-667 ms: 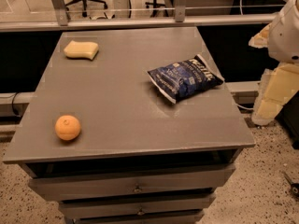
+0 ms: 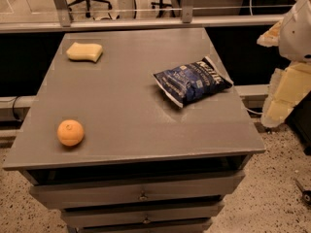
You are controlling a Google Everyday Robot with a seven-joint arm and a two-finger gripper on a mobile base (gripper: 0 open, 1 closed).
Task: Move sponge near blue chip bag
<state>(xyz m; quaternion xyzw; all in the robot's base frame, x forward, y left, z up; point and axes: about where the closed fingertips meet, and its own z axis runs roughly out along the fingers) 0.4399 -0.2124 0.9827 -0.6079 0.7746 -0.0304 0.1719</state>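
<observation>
The sponge, a pale yellow soft block, lies at the far left corner of the grey table. The blue chip bag, dark blue with white lettering, lies flat on the right side of the table, toward the back. My gripper, cream-coloured, hangs off the table's right edge, beyond the bag and far from the sponge. It holds nothing that I can see.
A round orange fruit sits near the table's front left edge. Drawers are under the tabletop. A rail runs behind the table, with office chairs beyond it. My white arm body is at the upper right.
</observation>
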